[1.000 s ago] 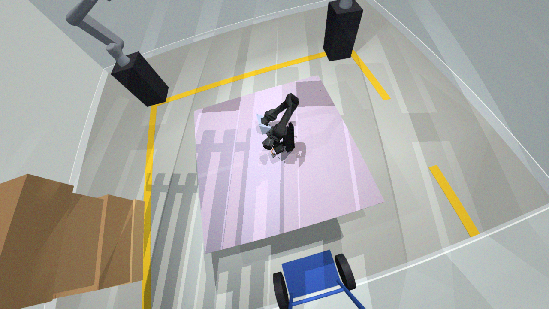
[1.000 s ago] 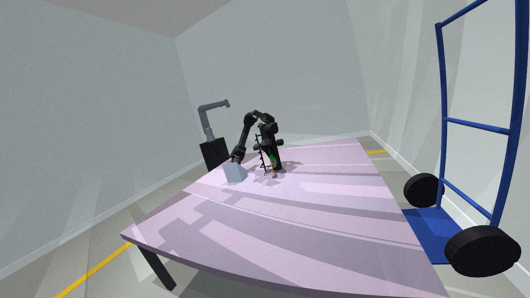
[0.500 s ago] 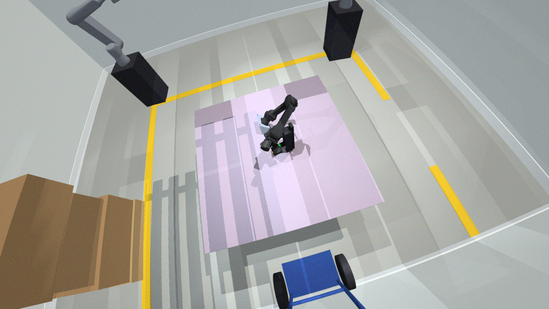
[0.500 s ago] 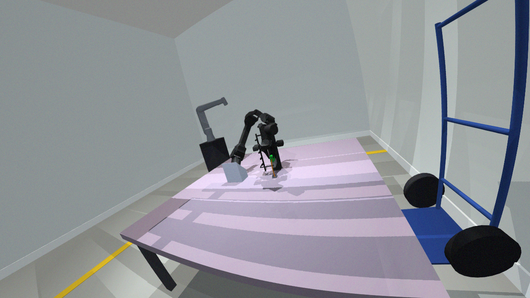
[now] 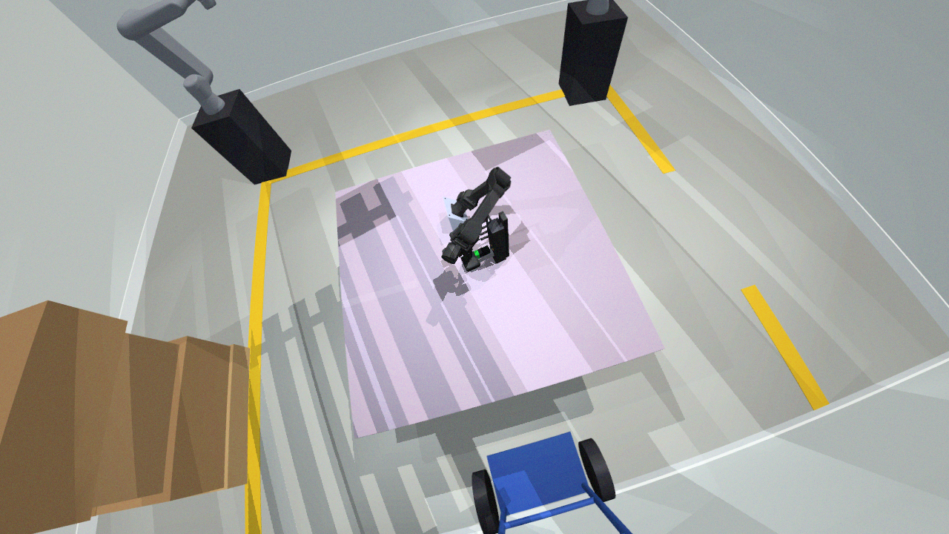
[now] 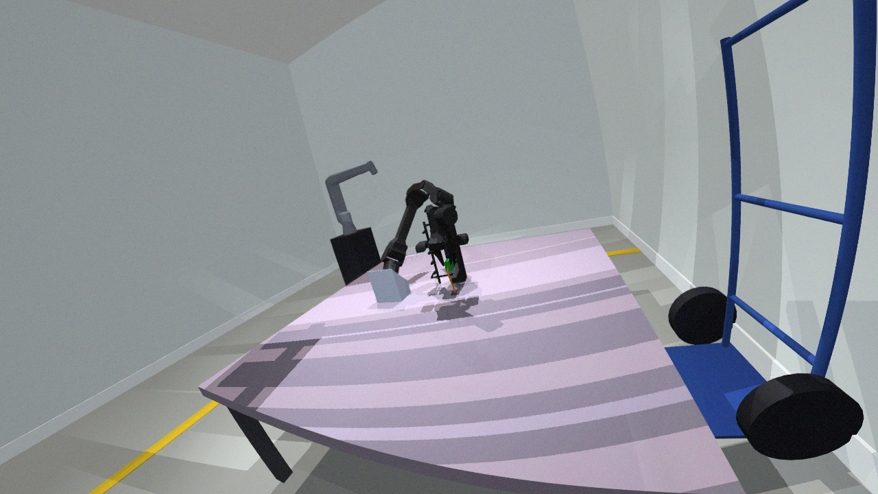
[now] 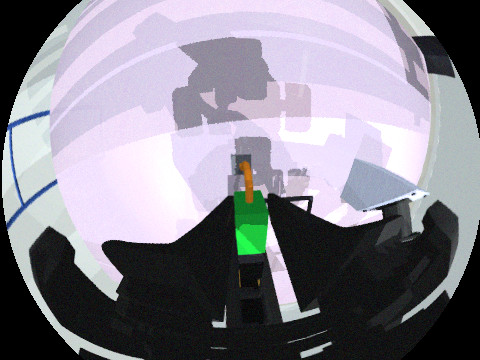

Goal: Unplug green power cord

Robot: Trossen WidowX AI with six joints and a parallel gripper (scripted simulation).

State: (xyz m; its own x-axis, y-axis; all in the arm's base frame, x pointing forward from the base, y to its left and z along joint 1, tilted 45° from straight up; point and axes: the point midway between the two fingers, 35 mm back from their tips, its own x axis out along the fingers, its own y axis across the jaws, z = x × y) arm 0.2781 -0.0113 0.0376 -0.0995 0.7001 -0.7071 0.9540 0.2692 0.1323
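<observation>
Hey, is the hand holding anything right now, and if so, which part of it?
Yes: the hand is shut on the green plug, gripping its two sides; the orange cord sticks out past the fingertips.

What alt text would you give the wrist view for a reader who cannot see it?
Fisheye view down the gripper: its two dark jaws are shut on a green plug, with an orange cord running from the plug's far end. Beyond lies a pale pink table crossed by shadows, with a grey block to the right.
</observation>
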